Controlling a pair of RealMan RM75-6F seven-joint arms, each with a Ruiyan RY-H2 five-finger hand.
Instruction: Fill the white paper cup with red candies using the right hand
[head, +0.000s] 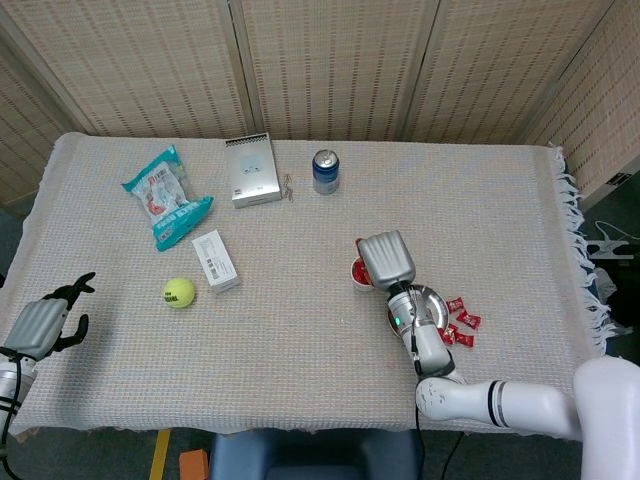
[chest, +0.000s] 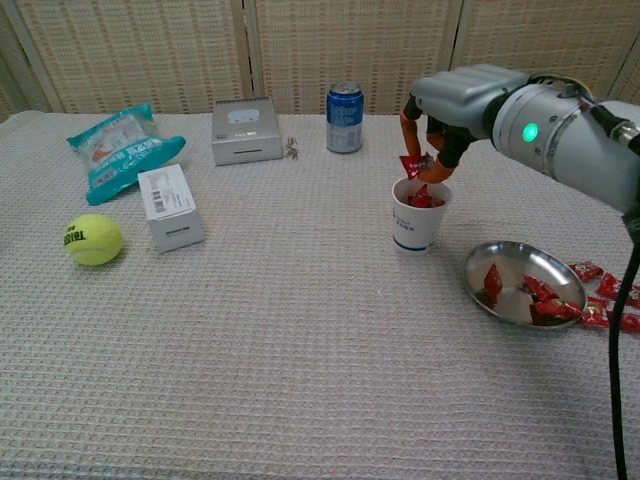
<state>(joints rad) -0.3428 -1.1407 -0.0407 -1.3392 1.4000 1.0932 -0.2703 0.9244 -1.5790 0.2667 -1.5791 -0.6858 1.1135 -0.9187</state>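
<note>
The white paper cup (chest: 417, 220) stands upright at mid-table with several red candies inside it. My right hand (chest: 462, 103) hovers just above the cup's rim and pinches one red candy (chest: 412, 166) over the opening. In the head view the right hand (head: 386, 260) hides most of the cup (head: 357, 272). A metal bowl (chest: 524, 288) to the cup's right holds several red candies, and more loose candies (chest: 601, 272) lie on the cloth beside it. My left hand (head: 42, 322) rests at the table's near left corner, holding nothing, fingers apart.
A tennis ball (chest: 93, 240), a small white box (chest: 170, 207) and a teal snack bag (chest: 125, 146) lie on the left. A grey box (chest: 245, 131) and a blue soda can (chest: 345, 104) stand at the back. The woven cloth's fringed edge (head: 578, 230) is on the right.
</note>
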